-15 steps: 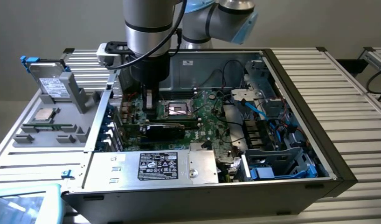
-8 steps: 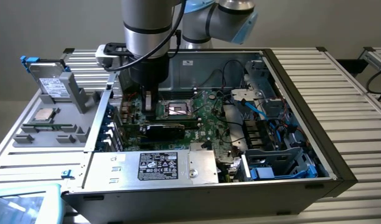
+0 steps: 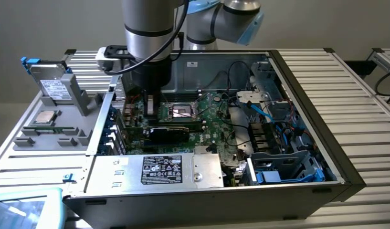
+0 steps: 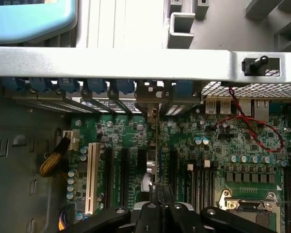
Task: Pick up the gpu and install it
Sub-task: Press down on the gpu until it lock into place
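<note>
The gpu (image 4: 155,145) appears edge-on in the wrist view as a thin upright card. It stands over a black slot of the green motherboard (image 4: 223,141), and its bracket end reaches the case's rear slot openings. My gripper (image 4: 157,201) is shut just above its top edge. In the exterior view my gripper (image 3: 150,117) reaches down inside the open computer case, over the motherboard (image 3: 211,114). The card's black face (image 3: 168,132) shows just under it.
The processor socket (image 3: 182,112) lies close beside the card. The silver power supply (image 3: 163,169) fills the near side of the case. Blue cables (image 3: 265,112) and a drive cage (image 3: 284,167) sit toward the exterior view's right. A grey parts holder (image 3: 55,119) stands outside the case.
</note>
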### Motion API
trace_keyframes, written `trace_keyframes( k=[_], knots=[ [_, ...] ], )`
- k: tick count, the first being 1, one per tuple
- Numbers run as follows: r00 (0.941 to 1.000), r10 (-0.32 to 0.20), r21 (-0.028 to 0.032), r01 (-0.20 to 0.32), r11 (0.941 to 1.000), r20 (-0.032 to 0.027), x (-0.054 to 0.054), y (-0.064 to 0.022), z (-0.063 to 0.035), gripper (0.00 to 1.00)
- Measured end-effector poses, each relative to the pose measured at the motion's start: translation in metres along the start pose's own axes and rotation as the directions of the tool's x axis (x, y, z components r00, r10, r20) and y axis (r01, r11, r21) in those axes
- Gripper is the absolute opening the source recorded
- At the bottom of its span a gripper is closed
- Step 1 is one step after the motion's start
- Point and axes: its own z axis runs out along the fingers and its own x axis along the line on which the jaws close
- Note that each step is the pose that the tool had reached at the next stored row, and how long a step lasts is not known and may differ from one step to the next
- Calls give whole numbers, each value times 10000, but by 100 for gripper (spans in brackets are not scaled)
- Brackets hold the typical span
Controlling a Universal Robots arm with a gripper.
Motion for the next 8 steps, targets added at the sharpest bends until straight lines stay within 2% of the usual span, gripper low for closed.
trace_keyframes(
  k=[8],
  knots=[
    [10000,-2,0,2,10000,-3,19,32,12,12]
  ],
)
